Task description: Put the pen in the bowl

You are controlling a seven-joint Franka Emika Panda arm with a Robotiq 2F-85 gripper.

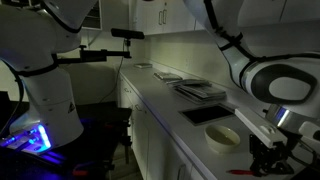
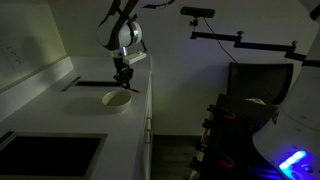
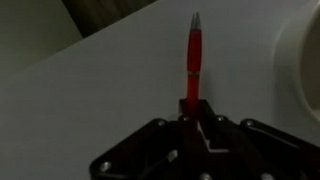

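Note:
The red pen (image 3: 193,55) is clamped between the jaws of my gripper (image 3: 196,112) and sticks straight out from them over the white counter. The cream bowl (image 1: 222,137) sits on the counter near its front edge, and its rim shows at the right edge of the wrist view (image 3: 306,60). In both exterior views the gripper (image 1: 266,156) (image 2: 123,80) hangs low over the counter, close beside the bowl (image 2: 117,100) and not above it. The pen shows as a small red streak at the fingertips in the exterior views.
A dark flat rectangular tray (image 1: 208,114) (image 2: 93,84) lies on the counter just beyond the bowl. Flat stacks of items (image 1: 200,91) lie farther along the counter. A sink (image 2: 45,152) is set into it. My own base (image 1: 45,100) stands across the aisle.

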